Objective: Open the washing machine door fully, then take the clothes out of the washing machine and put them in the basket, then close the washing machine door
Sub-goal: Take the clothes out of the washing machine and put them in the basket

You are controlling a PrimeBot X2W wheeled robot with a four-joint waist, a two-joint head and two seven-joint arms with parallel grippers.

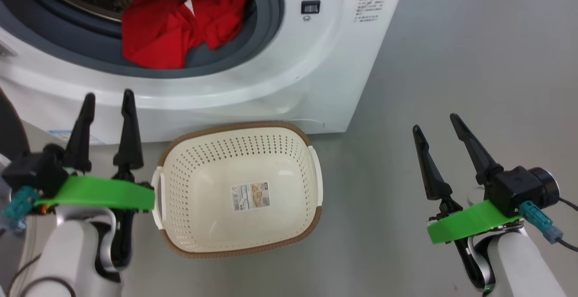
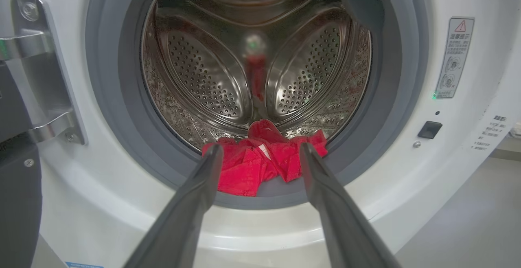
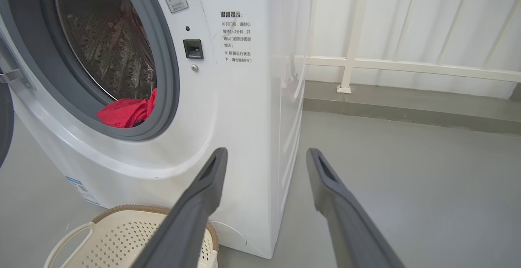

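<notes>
The black-rimmed round door [image 2: 16, 211] stands open; bright red fabric clothes [image 1: 180, 21] lie in the white washing machine [image 1: 316, 62], cream perforated basket [image 1: 239, 152] empty; left tool [image 1: 109, 95] and right tool [image 1: 434, 122] spread apart.

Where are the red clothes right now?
In the head view the red clothes sit at the upper left, in the mouth of the washing machine. They spill over its grey rubber ring, above the basket in that view.

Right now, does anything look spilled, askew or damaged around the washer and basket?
Nothing stands out. The clothes lie bunched at the front of the drum, one fold over the grey rubber ring, none on the floor. The basket sits upright before the washing machine. The left tool and right tool are open.
</notes>
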